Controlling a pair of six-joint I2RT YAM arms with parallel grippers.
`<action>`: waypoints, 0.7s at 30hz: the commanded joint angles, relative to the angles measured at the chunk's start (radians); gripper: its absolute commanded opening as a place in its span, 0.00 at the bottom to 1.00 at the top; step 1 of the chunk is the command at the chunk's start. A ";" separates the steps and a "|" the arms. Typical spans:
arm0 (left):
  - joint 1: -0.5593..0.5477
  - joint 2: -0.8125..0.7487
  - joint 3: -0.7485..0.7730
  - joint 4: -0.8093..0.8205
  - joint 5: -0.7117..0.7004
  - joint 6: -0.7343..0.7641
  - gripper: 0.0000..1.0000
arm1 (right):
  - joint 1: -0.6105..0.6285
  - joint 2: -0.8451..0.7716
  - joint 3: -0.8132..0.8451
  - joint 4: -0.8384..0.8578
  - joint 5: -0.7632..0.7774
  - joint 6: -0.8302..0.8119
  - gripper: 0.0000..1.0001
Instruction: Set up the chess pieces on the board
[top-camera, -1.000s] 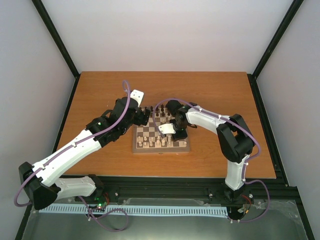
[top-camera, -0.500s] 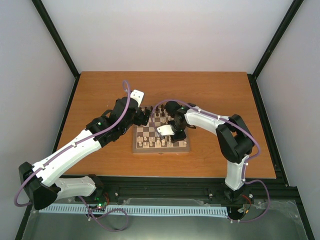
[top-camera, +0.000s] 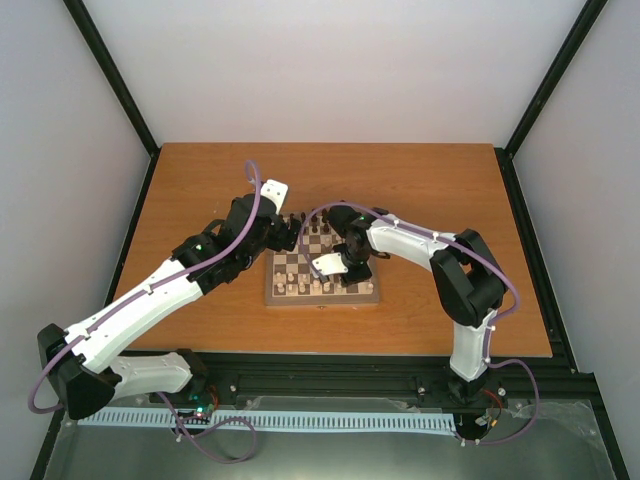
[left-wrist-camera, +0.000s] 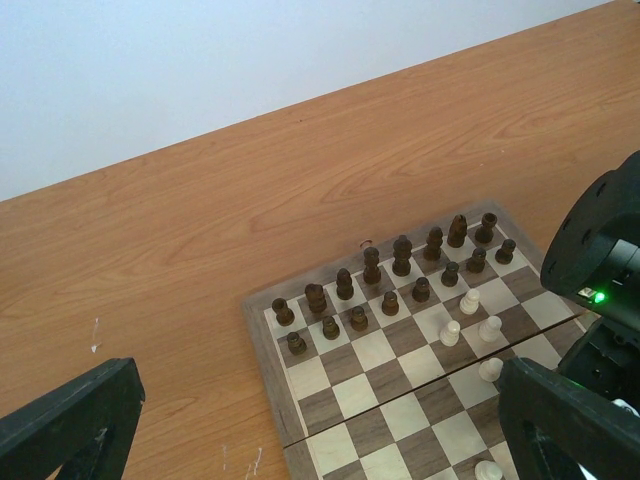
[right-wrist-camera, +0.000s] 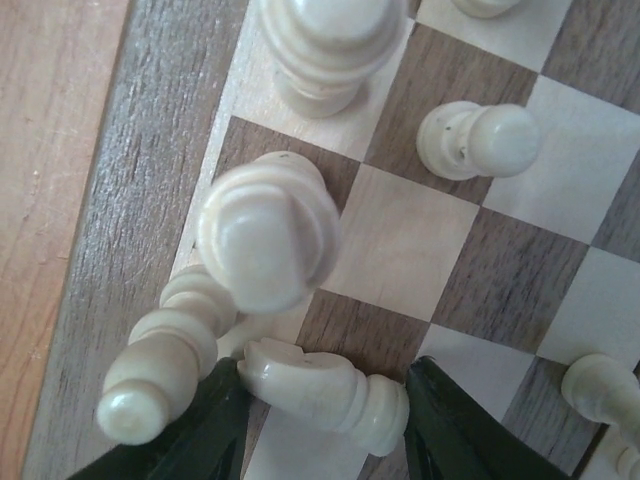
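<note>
The board (top-camera: 322, 297) lies mid-table. Dark pieces (left-wrist-camera: 371, 266) stand in two rows at its far side, and cream pieces (left-wrist-camera: 451, 332) stand scattered toward the middle. My right gripper (top-camera: 345, 268) is low over the board's near right part. In the right wrist view the gripper (right-wrist-camera: 325, 410) is shut on a cream knight (right-wrist-camera: 320, 385) lying on its side, with a finger touching each end. Another cream piece (right-wrist-camera: 160, 365) stands upright beside it at the board's border (right-wrist-camera: 120, 200). My left gripper (top-camera: 290, 232) hovers open and empty at the board's far left corner.
A tall cream piece (right-wrist-camera: 265, 235) stands just beyond the knight, and a cream pawn (right-wrist-camera: 480, 140) stands further in. The right arm's wrist (left-wrist-camera: 600, 250) shows at the right of the left wrist view. Bare wooden table (left-wrist-camera: 200, 220) surrounds the board.
My right gripper has shifted slightly left and toward the near edge over the board. The left arm has not moved.
</note>
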 joint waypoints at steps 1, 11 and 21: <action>0.006 -0.007 0.022 0.011 0.000 0.013 0.99 | 0.006 0.028 0.018 -0.033 0.026 -0.015 0.40; 0.006 -0.007 0.023 0.009 0.009 0.010 0.99 | -0.067 -0.003 0.022 -0.055 -0.005 0.019 0.29; 0.006 0.003 0.022 0.008 0.010 -0.005 0.99 | -0.138 -0.131 -0.019 0.011 -0.103 0.157 0.32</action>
